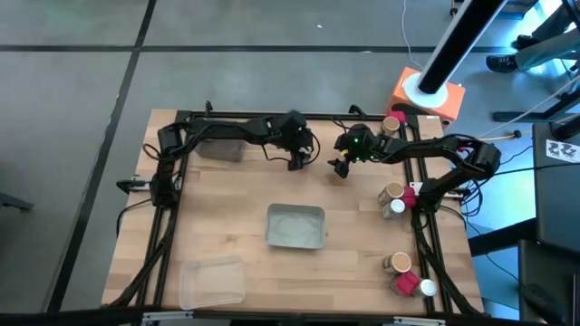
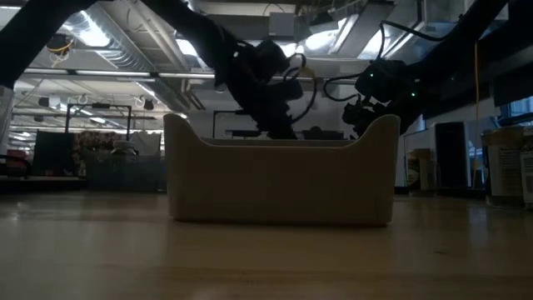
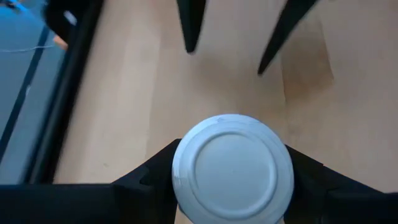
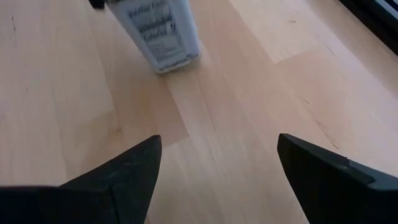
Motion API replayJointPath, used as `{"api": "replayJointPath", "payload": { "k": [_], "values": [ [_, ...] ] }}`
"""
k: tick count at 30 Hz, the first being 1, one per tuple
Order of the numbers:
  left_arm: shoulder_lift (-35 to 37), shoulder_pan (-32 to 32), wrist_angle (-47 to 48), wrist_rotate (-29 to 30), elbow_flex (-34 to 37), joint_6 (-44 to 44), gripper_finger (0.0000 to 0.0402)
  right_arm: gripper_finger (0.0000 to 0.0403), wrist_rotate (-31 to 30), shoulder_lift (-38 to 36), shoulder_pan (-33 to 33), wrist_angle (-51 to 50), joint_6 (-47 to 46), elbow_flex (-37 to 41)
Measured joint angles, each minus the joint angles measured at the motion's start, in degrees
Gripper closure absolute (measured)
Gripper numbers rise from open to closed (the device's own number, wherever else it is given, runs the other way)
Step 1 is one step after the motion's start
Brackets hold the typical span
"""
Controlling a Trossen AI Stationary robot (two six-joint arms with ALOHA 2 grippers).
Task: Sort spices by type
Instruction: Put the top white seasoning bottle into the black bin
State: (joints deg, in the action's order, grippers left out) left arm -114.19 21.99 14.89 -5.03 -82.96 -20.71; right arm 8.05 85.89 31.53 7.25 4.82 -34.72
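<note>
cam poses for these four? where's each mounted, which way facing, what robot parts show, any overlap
High: overhead, straight down; both arms, left gripper, right gripper, grey tray.
Low: tabletop height, level across the table; the tray's wall, both arms above it.
Left wrist: looks down on a white-capped jar between its fingers; the right arm's fingertips beyond.
Right wrist: own open fingers, bare wood, that jar's labelled side.
Shared: both wrist views show the jar.

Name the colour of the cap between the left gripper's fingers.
White; the cap shows best in the left wrist view.
</note>
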Motion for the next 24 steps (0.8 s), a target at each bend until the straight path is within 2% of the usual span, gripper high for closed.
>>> {"api": "replayJointPath", "payload": {
  "k": [4,12,24],
  "values": [
    [2.4,-0.2,0.4,1.3,0.0,3.1,0.0214,0.0084,0.0,0.0,0.0,0.0,0.0,0.0],
    [8.8,-1.1,7.0,7.1,-0.1,6.1,0.0213,0.0084,-0.1,0.0,0.0,0.0,0.0,0.0],
    [15.8,-1.3,21.1,16.8,1.8,9.5,0.0213,0.0084,0.0,0.0,0.0,-0.2,0.0,0.0]
  ]
}}
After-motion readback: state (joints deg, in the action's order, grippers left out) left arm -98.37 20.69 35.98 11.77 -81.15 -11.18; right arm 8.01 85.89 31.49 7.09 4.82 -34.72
